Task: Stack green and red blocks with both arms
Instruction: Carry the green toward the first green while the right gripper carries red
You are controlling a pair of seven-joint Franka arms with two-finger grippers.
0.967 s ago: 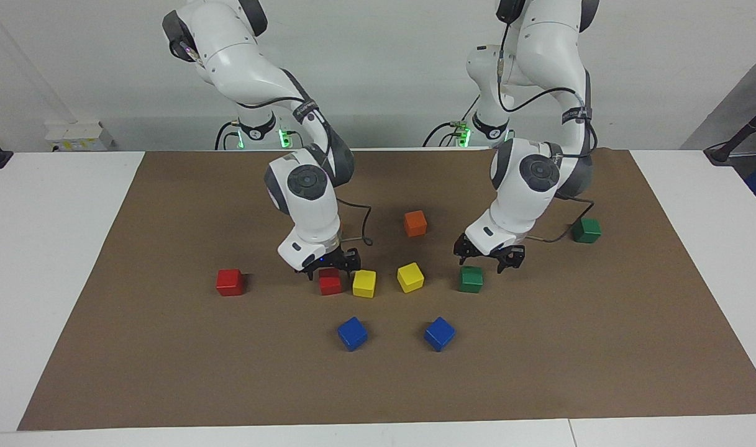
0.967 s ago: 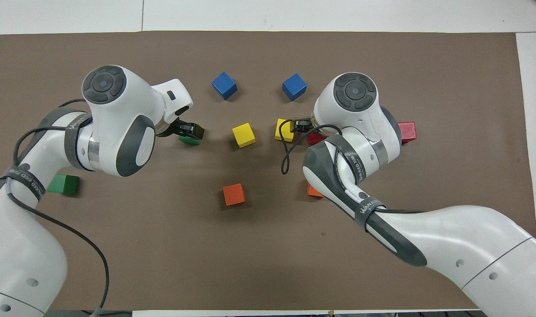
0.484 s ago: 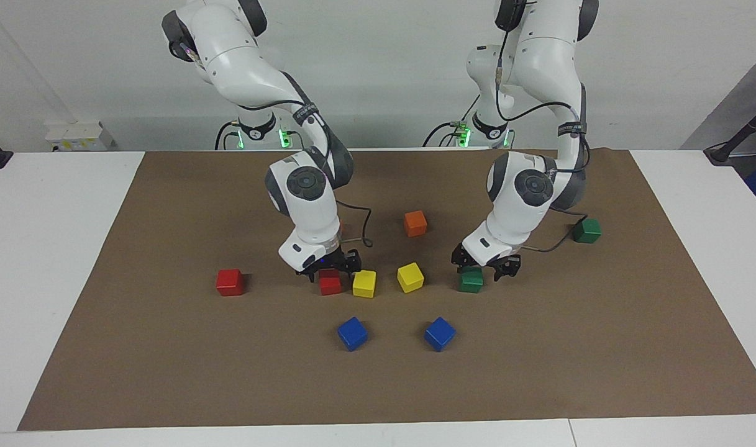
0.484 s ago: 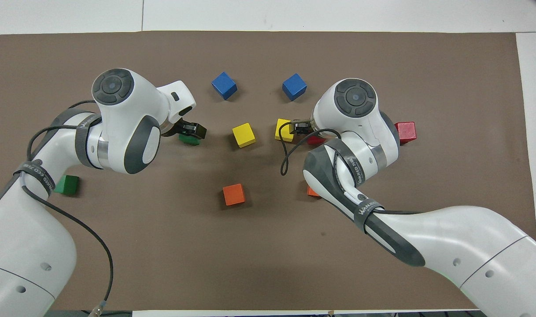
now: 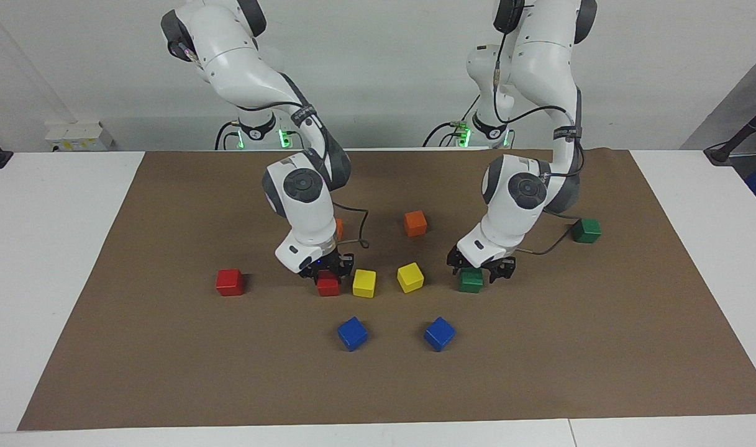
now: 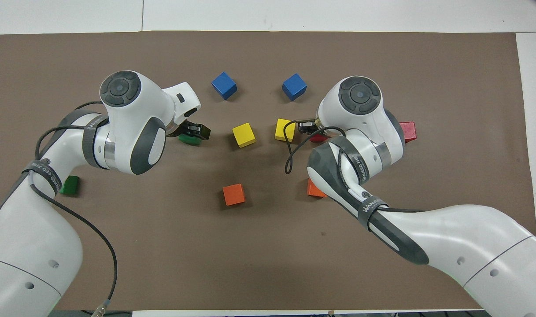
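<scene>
Red glossy cube (image 5: 328, 285) under the right gripper (image 5: 327, 268), fingers pinching it, cube sitting on the brown paper mat (image 5: 166, 347); second red glossy cube (image 5: 230, 281) lies apart from that gripper toward the right arm's end of the table. Yellow cube (image 5: 364, 283) just beside the gripped one. Left gripper (image 5: 479, 266) is down around the dark green glossy cube (image 5: 471, 280), fingers spread to either side, not yet clamped; second dark green cube (image 5: 586, 230) sits apart from it, toward the left arm's end. Progress: nothing stacked, all ten cubes on the mat; one red grasped, green about to be. Left: lifts and both placements. All cubes same size, hard, smooth, sharp-edged; mat matte and flat
</scene>
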